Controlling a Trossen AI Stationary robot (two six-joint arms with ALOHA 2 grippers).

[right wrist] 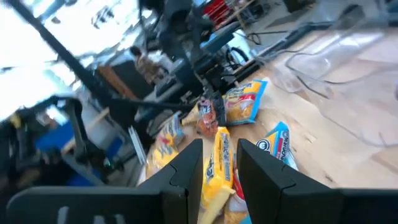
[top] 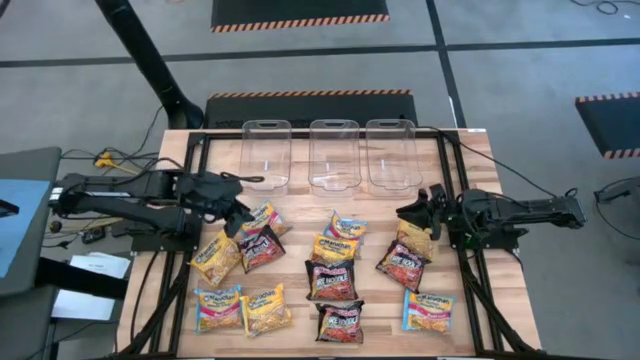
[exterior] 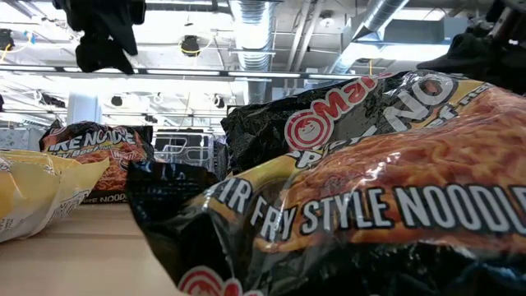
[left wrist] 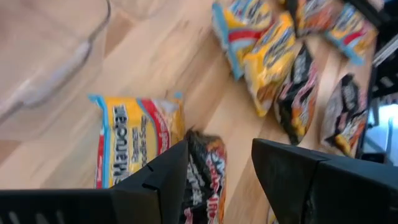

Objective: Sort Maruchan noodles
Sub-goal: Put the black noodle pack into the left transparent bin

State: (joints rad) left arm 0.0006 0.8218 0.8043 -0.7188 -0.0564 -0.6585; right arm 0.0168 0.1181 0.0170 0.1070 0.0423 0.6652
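Sorting barely begun, by my reading: all three clear tubs (top: 266, 150) along the far edge of the table (top: 300, 205) look empty, and every noodle packet (top: 331, 279) lies loose on the wood. About thirteen packets counted from above, in mixed colours: dark red-black, yellow-orange, blue-yellow with pink. None grouped by colour, so the whole sort is left.

Left gripper (top: 238, 213) hangs over the left part of the table, between the leftmost tub and the packets. Its jaws stand apart with nothing between them. Just under it lie a blue-yellow packet (left wrist: 134, 137) and a dark packet (left wrist: 205, 171), touching and partly overlapped. Likely next pick, judging by position only.

Right gripper (right wrist: 216, 167) is toward the right edge, with a yellow packet (right wrist: 221, 168) on the table beyond its fingers, jaws partly open and empty. From above, this one is at (top: 414, 238).

Orientation: packets are near square, so the long axis is weak. Most lie flat, label up, at varied angles. The blue-yellow one under the left gripper lies flat, print running along its length
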